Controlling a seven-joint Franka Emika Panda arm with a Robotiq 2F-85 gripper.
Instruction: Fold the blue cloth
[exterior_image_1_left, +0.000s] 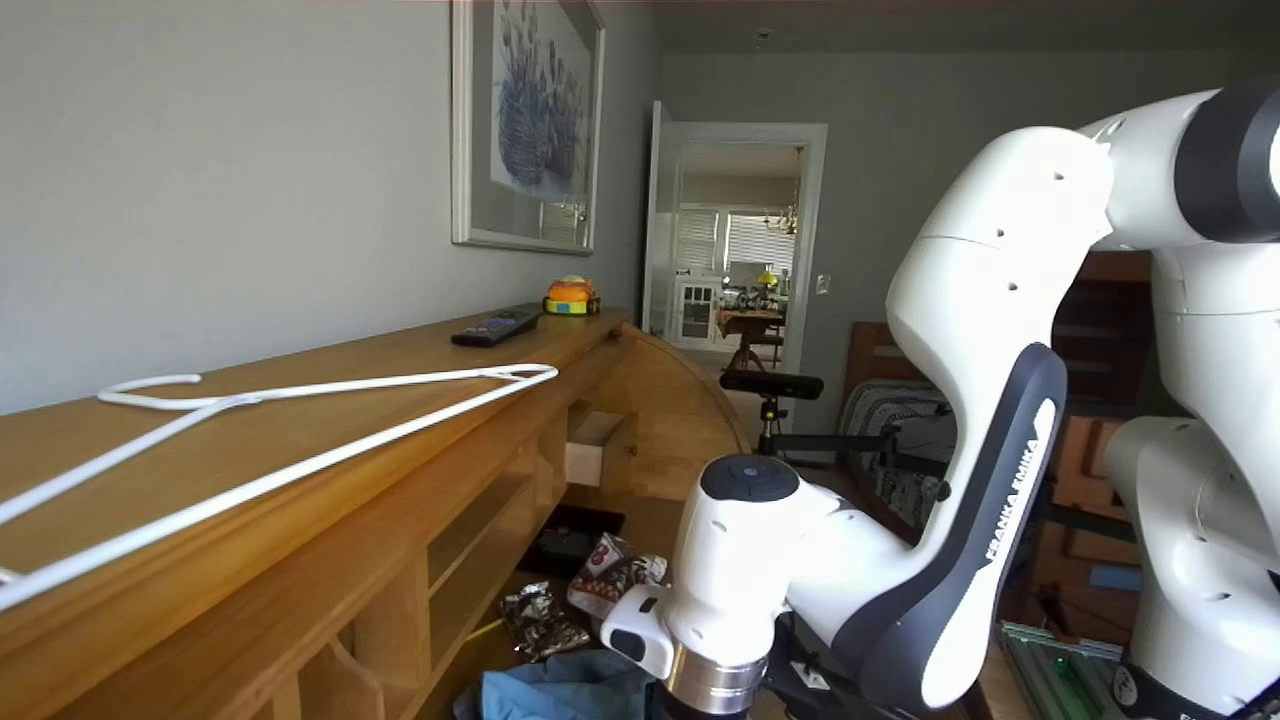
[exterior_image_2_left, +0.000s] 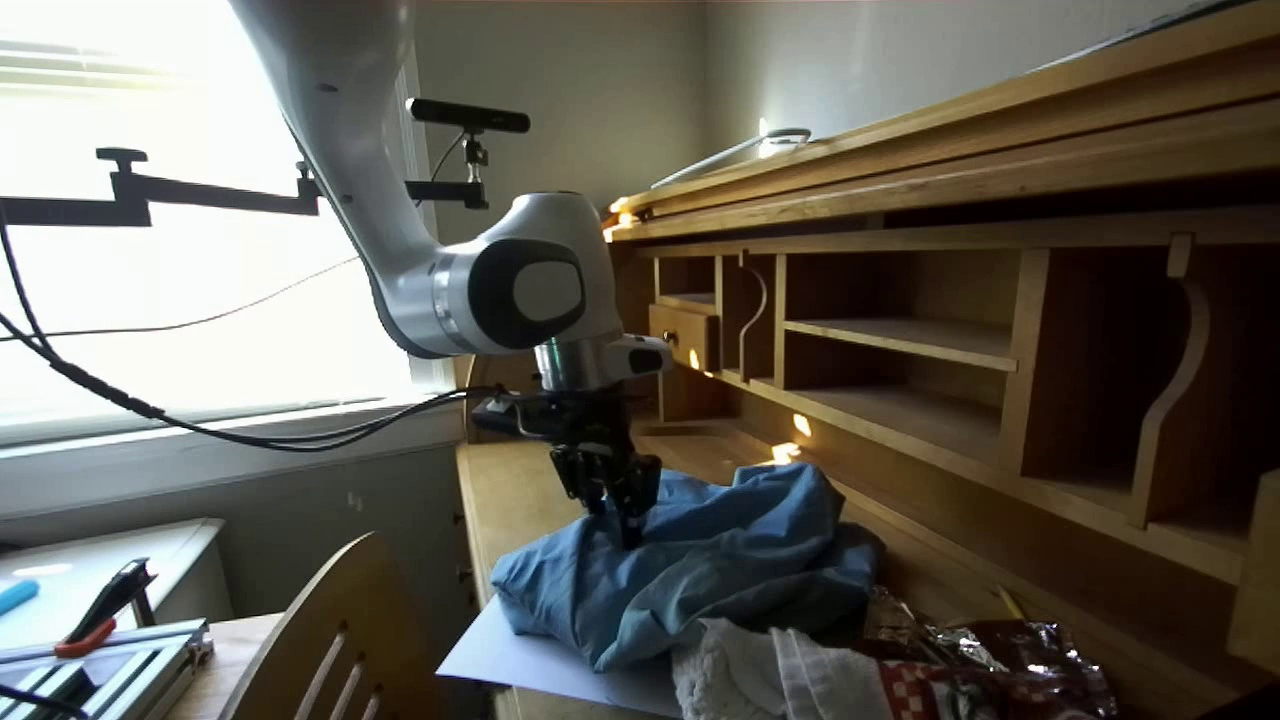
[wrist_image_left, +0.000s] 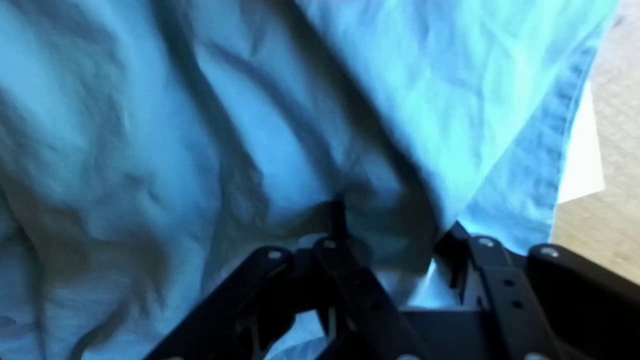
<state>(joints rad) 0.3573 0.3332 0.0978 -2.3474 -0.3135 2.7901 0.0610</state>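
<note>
The blue cloth (exterior_image_2_left: 725, 545) lies rumpled on the desk in an exterior view, partly over a white sheet. Its folds also show at the bottom of an exterior view (exterior_image_1_left: 565, 685) and fill most of the wrist view (wrist_image_left: 280, 125). My gripper (exterior_image_2_left: 615, 520) points down, its fingertips in the cloth's near-window side. In the wrist view the gripper (wrist_image_left: 392, 230) has its fingers apart, with cloth folds in the gap between and beneath them. The fingertips touch the cloth or sit very close; whether any cloth is pinched cannot be told.
A white, pink and red patterned bundle (exterior_image_2_left: 830, 680) and a crumpled foil wrapper (exterior_image_2_left: 1045, 650) lie beside the cloth. Desk cubbies (exterior_image_2_left: 900, 340) rise along the wall side. A wooden chair (exterior_image_2_left: 330, 640) stands at the desk's front. A white hanger (exterior_image_1_left: 300, 465) lies on the upper shelf.
</note>
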